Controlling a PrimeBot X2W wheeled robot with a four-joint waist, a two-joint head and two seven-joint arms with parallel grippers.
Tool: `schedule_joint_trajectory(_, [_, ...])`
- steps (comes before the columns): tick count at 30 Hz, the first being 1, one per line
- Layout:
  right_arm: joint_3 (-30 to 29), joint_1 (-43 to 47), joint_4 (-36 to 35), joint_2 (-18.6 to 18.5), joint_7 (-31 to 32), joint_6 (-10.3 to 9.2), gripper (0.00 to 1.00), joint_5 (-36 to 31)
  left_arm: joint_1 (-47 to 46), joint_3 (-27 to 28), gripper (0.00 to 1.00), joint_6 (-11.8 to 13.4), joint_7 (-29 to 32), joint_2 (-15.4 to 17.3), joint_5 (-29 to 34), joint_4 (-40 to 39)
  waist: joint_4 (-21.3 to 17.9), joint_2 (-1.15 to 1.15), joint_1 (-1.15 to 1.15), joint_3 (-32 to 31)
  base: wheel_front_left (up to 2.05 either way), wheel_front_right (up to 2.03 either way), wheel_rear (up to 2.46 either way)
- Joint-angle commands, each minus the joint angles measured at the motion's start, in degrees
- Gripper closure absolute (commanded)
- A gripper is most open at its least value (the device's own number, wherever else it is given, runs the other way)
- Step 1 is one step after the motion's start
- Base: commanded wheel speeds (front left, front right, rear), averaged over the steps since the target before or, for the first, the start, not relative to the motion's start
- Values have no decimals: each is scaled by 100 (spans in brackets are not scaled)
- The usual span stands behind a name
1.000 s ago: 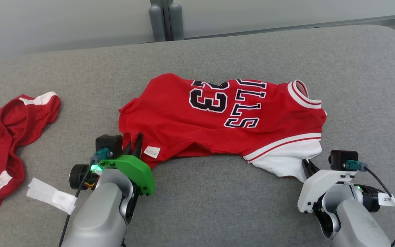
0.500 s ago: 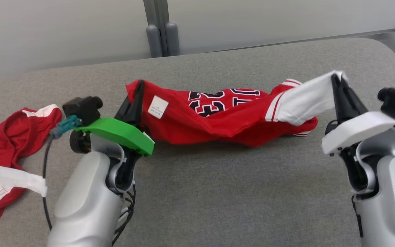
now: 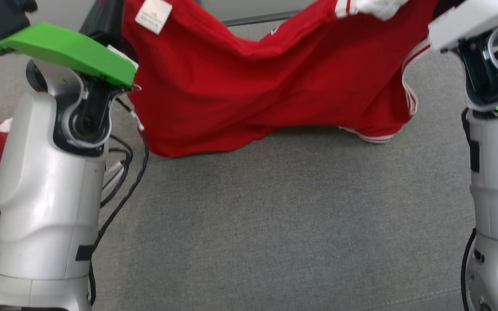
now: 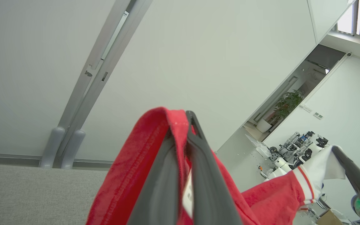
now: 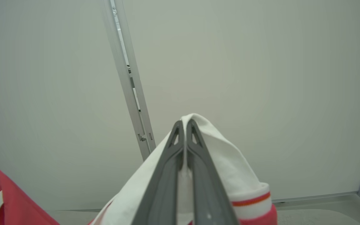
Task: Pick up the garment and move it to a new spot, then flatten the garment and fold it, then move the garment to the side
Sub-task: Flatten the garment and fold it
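Garment (image 3: pixel 253 82) hangs spread between both tools, long axis left to right, with its lower edge apparently brushing the bench (image 3: pixel 275 224). Your left tool (image 4: pixel 187 120) is clenched on the red labelled corner, your right tool (image 5: pixel 184 125) on the white-trimmed one. Neither arm is nearer, so move them as a pair.

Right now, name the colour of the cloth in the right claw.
The jersey there is white with a red stripe; best seen in the right wrist view.
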Motion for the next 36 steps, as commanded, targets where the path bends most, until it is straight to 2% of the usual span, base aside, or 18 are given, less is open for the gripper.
schedule_joint_trajectory(1, [18,-305,218,42,-154,-4,100,-21,-228,54,100,32,-41,-30,-73,8,-256,0,0,648,0,0,0])
schedule_joint_trajectory(5, [-96,-1108,1074,214,-710,-5,100,52,-809,270,100,67,-306,-71,-110,168,-276,0,0,918,0,0,0])
schedule_joint_trajectory(9, [-345,-1955,1773,342,-1605,-5,100,-60,-1435,475,100,-3,-938,-82,65,395,-272,0,0,994,0,0,0])
schedule_joint_trajectory(13, [-647,-2761,2005,383,-2657,-4,100,-346,-1969,536,100,-148,-1648,-169,239,465,-218,0,0,943,0,0,0])
schedule_joint_trajectory(17, [-738,-3234,1710,413,-2948,-5,100,-652,-2276,610,100,-271,-2026,-235,134,285,-143,0,0,911,0,0,0])
schedule_joint_trajectory(21, [-479,-2860,1618,320,-2956,-5,100,-867,-1905,445,100,-328,-2130,-220,95,176,-67,0,0,930,0,0,0])
schedule_joint_trajectory(26, [240,-1988,2135,14,-2962,-5,100,-844,-940,-157,100,-333,-2171,28,-44,200,-26,0,0,952,0,0,0])
schedule_joint_trajectory(30, [697,-1274,2427,-233,-2879,-6,100,-588,-125,-409,100,-335,-2185,61,-168,300,2,0,0,905,0,0,0])
schedule_joint_trajectory(34, [1202,-474,2362,-641,-2328,-6,100,-237,681,-578,100,-336,-2184,62,-308,287,70,0,0,712,0,0,0])
schedule_joint_trajectory(36, [1398,-23,2220,-828,-1787,-7,100,33,1031,-597,100,-336,-2184,96,-460,296,84,0,0,569,0,0,0])
